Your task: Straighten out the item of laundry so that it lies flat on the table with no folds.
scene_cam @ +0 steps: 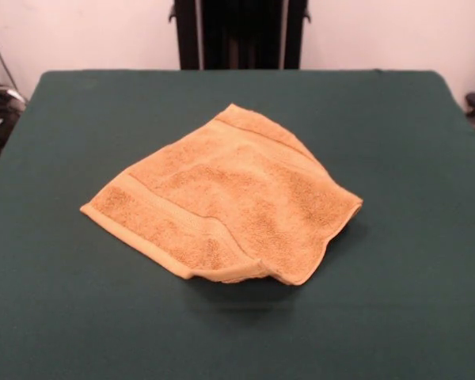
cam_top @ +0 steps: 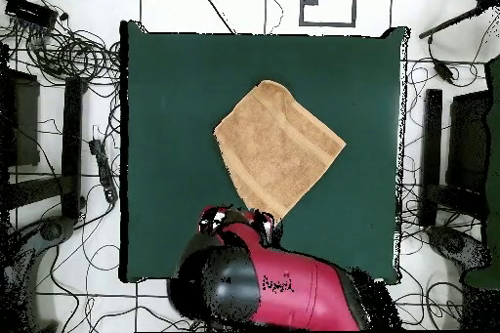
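Task status: incomplete. Towel (scene_cam: 226, 210) located near centre of table (scene_cam: 412, 317), turned diamond-wise to the table edges, mostly spread but not flat. Near edge in the front view doubled under: rounded fold running along the near right side, lifted off the cloth and casting a shadow beneath. Woven band visible along the near left edge and another by the far corner; surface between them gently rumpled. Overhead view confirms an irregular outline rather than a clean square, with the corner toward the robot tucked close to the arm (cam_top: 264, 285). Arm drawn back at the table edge by the base, over that corner. Pincer itself distinguishable at the end of the arm housing; wide open and empty. Remaining, by judgement: unfold the doubled edge, pull corners out, smooth residual wrinkles.
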Robot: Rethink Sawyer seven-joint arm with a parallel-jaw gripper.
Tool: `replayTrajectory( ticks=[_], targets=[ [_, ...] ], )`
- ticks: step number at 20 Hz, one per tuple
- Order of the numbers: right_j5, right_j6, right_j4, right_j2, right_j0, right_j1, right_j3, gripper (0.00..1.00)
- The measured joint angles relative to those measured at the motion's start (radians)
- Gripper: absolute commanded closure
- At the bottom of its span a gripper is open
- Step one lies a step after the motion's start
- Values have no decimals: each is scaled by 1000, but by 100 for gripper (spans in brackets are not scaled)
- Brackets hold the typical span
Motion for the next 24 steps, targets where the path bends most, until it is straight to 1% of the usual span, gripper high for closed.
replayTrajectory(
  ticks=[2, 3, 6, 7, 9, 10, 14, 17, 18, 21, 24],
  targets=[
    [9, 0, 0, 0, -6, 25, -32, 0],
    [24, 0, 0, 1, -15, 57, -71, 0],
    [42, 0, 0, 0, -30, 94, -115, 0],
    [54, 0, 0, 1, -42, 124, -146, 0],
    [59, 0, 0, 1, -50, 143, -165, 0],
    [62, 0, 0, 1, -60, 168, -185, 0],
    [62, 0, 0, 1, -71, 217, -219, 0],
    [62, 0, 1, 1, -71, 265, -245, 0],
    [62, 0, 1, 1, -71, 294, -259, 0],
    [59, 0, 1, 1, -70, 326, -274, 0],
    [40, 0, 1, 1, -65, 394, -308, 0]
  ],
)
